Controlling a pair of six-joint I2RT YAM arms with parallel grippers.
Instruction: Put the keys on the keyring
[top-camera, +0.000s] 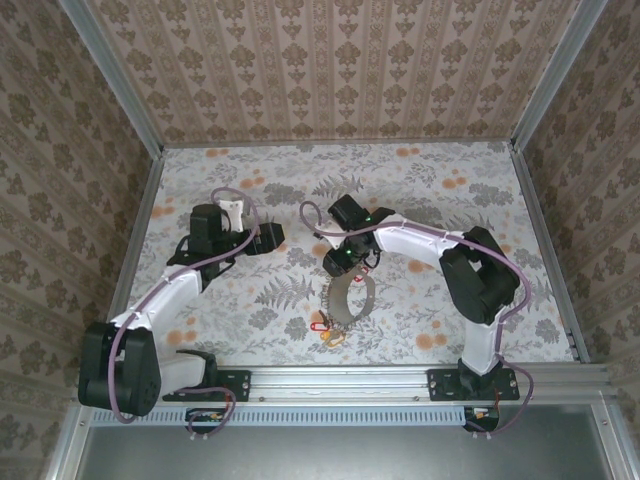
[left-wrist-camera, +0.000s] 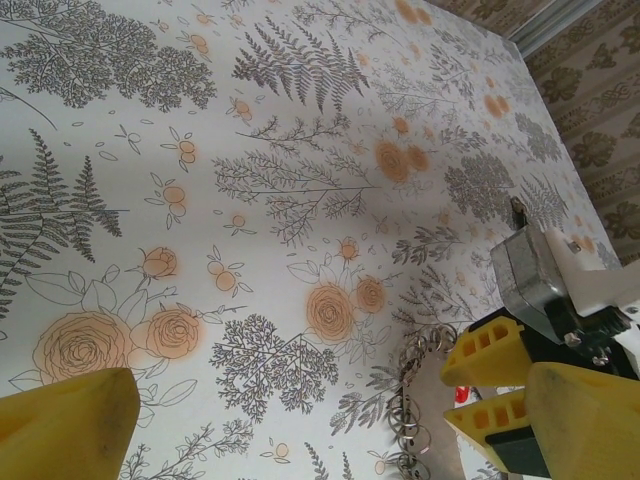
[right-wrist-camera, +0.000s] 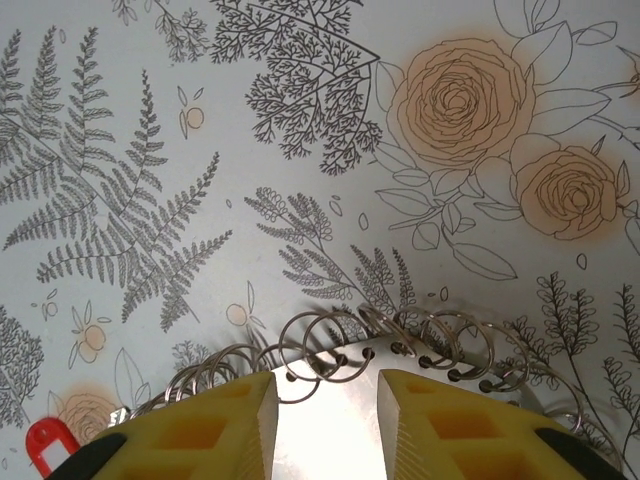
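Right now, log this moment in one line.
left gripper: open, apart from keyring | right gripper: astride keyring's far edge, grip unclear | keys: at keyring's near end

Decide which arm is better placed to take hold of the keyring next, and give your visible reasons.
Likely right. The right gripper sits directly at the keyring, its rings at the fingertips; the left gripper hangs open, off to the side, apart from it.
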